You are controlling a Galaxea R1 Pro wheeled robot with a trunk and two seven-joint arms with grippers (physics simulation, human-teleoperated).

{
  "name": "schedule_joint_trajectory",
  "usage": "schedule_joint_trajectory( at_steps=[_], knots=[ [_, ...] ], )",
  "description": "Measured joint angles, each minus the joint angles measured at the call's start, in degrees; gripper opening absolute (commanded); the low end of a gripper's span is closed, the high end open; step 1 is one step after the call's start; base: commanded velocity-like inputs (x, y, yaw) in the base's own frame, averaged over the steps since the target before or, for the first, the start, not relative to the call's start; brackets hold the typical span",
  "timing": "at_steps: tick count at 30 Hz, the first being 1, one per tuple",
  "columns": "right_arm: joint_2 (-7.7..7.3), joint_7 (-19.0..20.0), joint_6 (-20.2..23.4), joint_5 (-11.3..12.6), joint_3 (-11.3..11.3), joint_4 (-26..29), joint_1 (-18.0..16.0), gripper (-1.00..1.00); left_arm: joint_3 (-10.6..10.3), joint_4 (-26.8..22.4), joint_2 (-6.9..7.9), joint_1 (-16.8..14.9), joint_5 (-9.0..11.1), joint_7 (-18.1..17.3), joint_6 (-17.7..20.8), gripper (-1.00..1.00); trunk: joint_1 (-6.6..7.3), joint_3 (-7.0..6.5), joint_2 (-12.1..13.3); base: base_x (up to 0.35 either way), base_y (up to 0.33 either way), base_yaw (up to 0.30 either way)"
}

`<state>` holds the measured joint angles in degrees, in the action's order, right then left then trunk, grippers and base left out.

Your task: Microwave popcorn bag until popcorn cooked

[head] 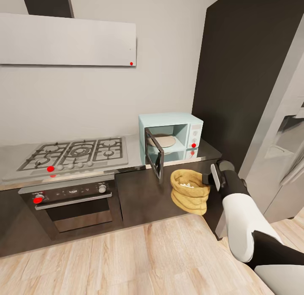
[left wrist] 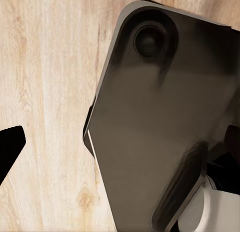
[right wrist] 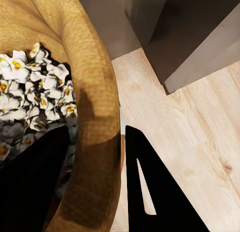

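Note:
The tan popcorn bag (head: 190,195) hangs in the air in front of the dark cabinet fronts, below the countertop (head: 209,150) edge. White popped popcorn (right wrist: 30,87) fills it. My right gripper (head: 209,178) is shut on the bag's rolled rim (right wrist: 90,67); in the right wrist view the right gripper (right wrist: 97,137) has one finger inside the bag and one outside. The mint-blue microwave (head: 185,121) stands on the countertop with its door (head: 154,157) swung open and a round plate inside. My left gripper (left wrist: 122,142) is open over the wood floor, beside the robot's dark base.
A grey gas hob (head: 76,153) lies left of the microwave, with a steel oven (head: 71,206) under it. A tall dark cabinet (head: 249,54) and a steel fridge (head: 283,130) stand at the right. A hood (head: 67,39) hangs on the wall.

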<state>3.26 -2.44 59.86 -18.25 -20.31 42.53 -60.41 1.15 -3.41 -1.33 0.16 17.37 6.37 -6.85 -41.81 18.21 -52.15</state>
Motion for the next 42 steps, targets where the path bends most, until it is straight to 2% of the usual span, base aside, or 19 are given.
schedule_joint_trajectory(
  at_steps=[4,8,9,11,13,17,21,24,27,31,34,37,42],
  knots=[
    [-0.21,0.1,0.0,-0.3,0.4,-1.8,0.0,-1.00,0.0,0.1,-0.05,0.0,0.0,0.0,-0.1,1.00,0.00,0.00,0.0,0.000,0.000,0.000],
    [-0.29,-0.2,0.0,-0.6,0.6,-1.2,0.0,-1.00,-0.1,0.1,-0.06,0.0,0.0,0.0,-0.1,1.00,0.00,0.00,0.0,0.000,0.000,0.000],
    [-0.26,-0.3,0.0,-0.6,1.1,-0.4,0.0,-1.00,-0.1,0.1,-0.06,0.0,0.0,0.0,-0.1,1.00,0.00,0.00,0.0,0.000,0.000,0.000],
    [-0.26,-0.3,0.0,-0.8,3.6,2.3,0.0,-1.00,-0.1,0.1,-0.06,0.0,0.0,0.0,-0.1,1.00,0.00,0.00,0.0,0.000,0.000,0.000],
    [-0.48,-0.3,0.0,-0.9,4.8,4.1,0.0,-1.00,-0.1,0.1,-0.06,0.0,0.0,0.0,-0.1,1.00,0.00,0.00,0.0,0.000,0.000,0.000],
    [-1.18,-0.2,0.0,-0.5,5.1,6.5,0.0,-1.00,0.0,0.1,-0.06,0.0,0.0,0.0,-0.1,1.00,0.00,0.00,0.0,0.000,0.000,0.000],
    [-1.46,-0.2,0.0,-0.1,5.2,5.9,-0.3,-1.00,0.0,0.1,-0.06,0.0,0.0,0.0,-0.1,1.00,0.00,0.00,0.0,0.000,0.000,0.000],
    [-2.41,-0.2,0.0,0.1,5.1,4.8,-3.7,-1.00,0.0,0.1,-0.06,0.0,0.0,0.0,-0.1,1.00,0.00,-0.01,0.0,0.000,0.000,0.000],
    [-3.09,-0.1,0.0,0.2,4.9,4.4,-5.5,-1.00,0.0,0.1,-0.06,0.0,0.0,0.0,-0.1,1.00,0.00,0.00,0.0,0.000,0.000,0.000],
    [-3.16,0.1,0.0,0.4,4.7,2.4,-7.4,-1.00,0.0,0.1,-0.06,0.0,0.0,0.0,-0.1,1.00,0.00,0.00,0.0,0.000,0.000,0.000],
    [-3.31,0.2,0.0,0.5,4.5,-3.4,-11.2,-1.00,0.0,0.1,-0.06,0.0,0.0,0.0,-0.1,1.00,0.00,0.00,0.0,0.000,0.000,0.000],
    [-3.38,0.2,0.0,0.4,4.5,-5.3,-13.7,-1.00,0.0,0.1,-0.06,0.0,0.0,0.0,-0.1,1.00,0.00,0.00,0.0,0.000,0.000,0.000],
    [-3.05,0.4,0.0,0.5,4.4,-7.6,-15.7,-1.00,0.0,0.1,-0.06,0.0,0.0,0.0,-0.1,1.00,0.00,0.00,0.0,0.000,0.000,0.000]
  ],
)
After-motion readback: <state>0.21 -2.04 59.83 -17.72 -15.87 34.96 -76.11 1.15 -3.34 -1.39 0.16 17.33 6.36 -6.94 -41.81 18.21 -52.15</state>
